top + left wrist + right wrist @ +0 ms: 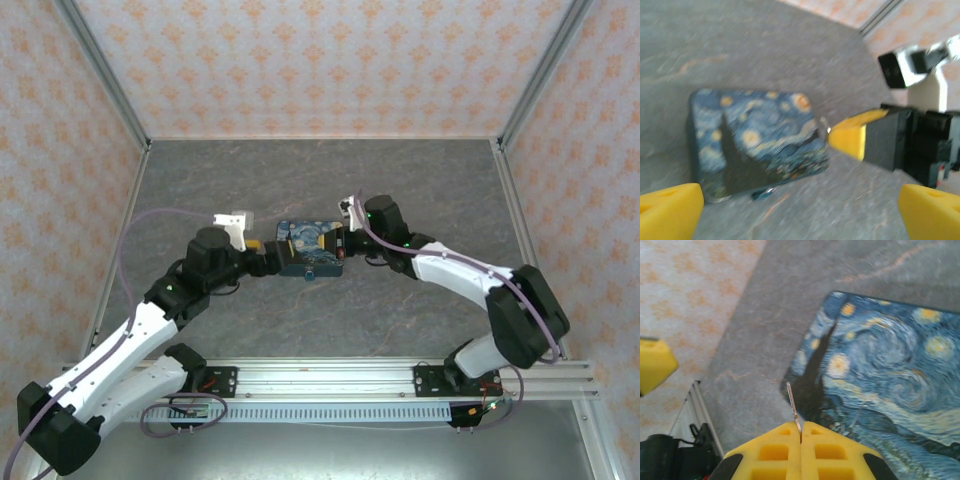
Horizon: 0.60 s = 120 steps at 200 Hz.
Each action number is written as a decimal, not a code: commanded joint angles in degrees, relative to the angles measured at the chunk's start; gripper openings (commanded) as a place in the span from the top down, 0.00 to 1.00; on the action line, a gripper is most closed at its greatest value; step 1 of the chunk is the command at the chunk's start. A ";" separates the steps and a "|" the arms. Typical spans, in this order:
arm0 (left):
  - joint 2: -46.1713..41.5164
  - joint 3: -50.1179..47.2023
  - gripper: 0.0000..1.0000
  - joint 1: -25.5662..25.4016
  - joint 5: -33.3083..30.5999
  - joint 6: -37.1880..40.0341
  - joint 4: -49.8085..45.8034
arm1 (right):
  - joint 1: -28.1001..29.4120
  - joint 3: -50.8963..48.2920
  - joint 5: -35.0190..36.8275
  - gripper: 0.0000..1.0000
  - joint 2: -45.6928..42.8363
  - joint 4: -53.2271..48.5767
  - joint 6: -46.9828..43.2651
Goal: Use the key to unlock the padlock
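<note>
Jaws of the right gripper [801, 432] are seen clamped together on the key [793, 407], whose blade is held at one end of the painted box [880, 365]. At the box's other end, the left gripper [800, 215] is held with jaws wide apart. The padlock [762, 194] (small, teal, blurred) is seen at the box's near side.

One painted box [308, 248], one key [794, 407], one padlock [312, 272], two tools [265, 252] [801, 434].

Soft even light from above, top view sharp, faint shadows beneath arms on grey counter [300, 180], left wrist view motion-smeared, painted box [755, 140] fuzzy-edged, right wrist view mildly soft, key [794, 407] a thin blurred sliver
</note>
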 commanded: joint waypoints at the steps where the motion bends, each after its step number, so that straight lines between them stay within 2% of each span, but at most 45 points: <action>1: -1.41 -3.88 0.00 -0.25 -1.72 0.10 -0.71 | 0.17 3.35 1.72 1.00 3.94 4.34 1.19; 36: 1.48 -8.80 0.00 -0.21 3.40 -5.11 6.46 | -1.26 4.02 1.60 1.00 9.45 8.02 3.28; 70: 7.14 -11.47 0.00 -0.22 8.18 -6.80 14.60 | -3.39 2.15 0.32 1.00 12.24 13.50 6.12; 95: 13.23 -11.24 0.00 -0.21 12.23 -7.15 20.27 | -3.89 0.70 0.38 1.00 12.82 13.76 6.28; 120: 19.04 -10.28 0.00 -0.21 13.15 -8.34 25.54 | -3.88 -0.80 0.97 1.00 12.79 12.70 6.10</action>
